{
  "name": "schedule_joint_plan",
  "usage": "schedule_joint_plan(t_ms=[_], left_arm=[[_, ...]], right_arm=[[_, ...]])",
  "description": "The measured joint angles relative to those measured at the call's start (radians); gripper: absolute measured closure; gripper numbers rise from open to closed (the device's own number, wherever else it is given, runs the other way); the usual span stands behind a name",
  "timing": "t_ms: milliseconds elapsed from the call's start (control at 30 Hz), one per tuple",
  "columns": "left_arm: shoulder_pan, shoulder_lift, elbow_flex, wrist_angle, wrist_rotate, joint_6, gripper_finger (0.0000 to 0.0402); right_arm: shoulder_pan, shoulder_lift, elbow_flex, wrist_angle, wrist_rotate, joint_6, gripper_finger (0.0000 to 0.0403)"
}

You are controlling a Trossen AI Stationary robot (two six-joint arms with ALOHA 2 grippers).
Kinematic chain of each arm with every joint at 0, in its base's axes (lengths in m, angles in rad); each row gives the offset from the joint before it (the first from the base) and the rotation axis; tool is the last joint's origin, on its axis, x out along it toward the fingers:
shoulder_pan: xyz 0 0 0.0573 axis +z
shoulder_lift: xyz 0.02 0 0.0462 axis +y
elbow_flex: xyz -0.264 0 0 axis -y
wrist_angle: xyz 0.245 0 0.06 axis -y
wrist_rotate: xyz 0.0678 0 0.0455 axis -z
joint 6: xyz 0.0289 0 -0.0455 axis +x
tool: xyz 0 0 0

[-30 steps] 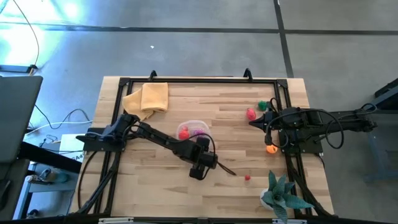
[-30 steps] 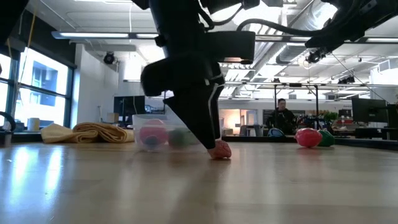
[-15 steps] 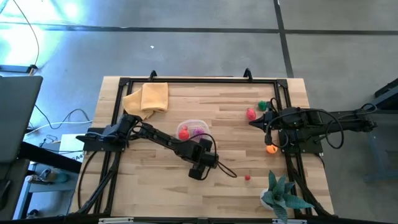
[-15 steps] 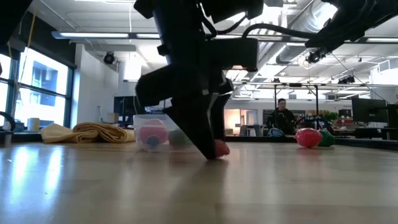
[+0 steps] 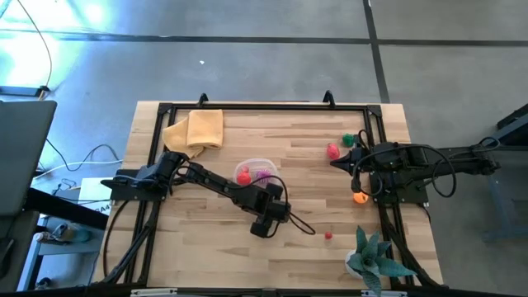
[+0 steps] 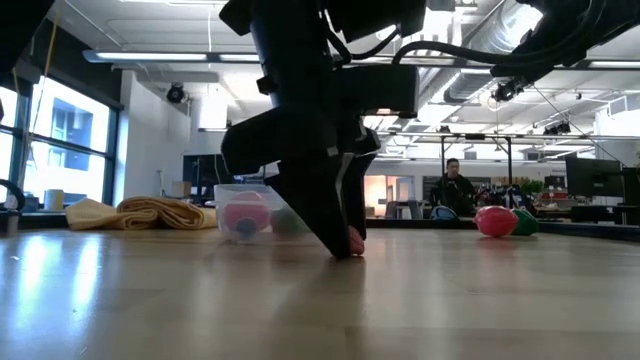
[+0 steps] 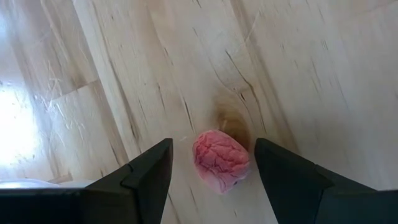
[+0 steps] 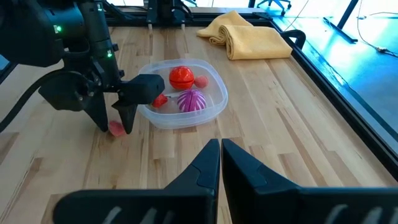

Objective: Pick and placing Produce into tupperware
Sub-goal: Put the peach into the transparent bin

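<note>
Wooden table carried all. Yellow cloth lay at far left corner. Clear tupperware sat mid-table, held red, purple, small pink produce. Left gripper was down beside tub, fingers parted, straddling pink produce piece, gaps each side. Right gripper clenched empty, parked at right edge.

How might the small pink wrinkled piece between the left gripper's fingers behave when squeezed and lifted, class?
The pink piece looks rounded and lumpy, so it could roll or squirt sideways if one finger of the left gripper touches first. Its crinkled surface probably offers some grip. It is tiny beside the tub, so likely very light.
</note>
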Motion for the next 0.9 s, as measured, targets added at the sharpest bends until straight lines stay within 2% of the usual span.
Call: schedule_joint_plan(t_ms=[600, 900], left_arm=[[0.000, 0.000, 0.000, -0.027, 0.015, 0.031, 0.0182], [-0.001, 0.001, -0.001, -0.023, 0.019, 0.029, 0.0250]], right_arm=[[0.000, 0.000, 0.000, 0.000, 0.000, 0.000, 0.0394], [0.000, 0.000, 0.000, 0.000, 0.000, 0.000, 0.0394]])
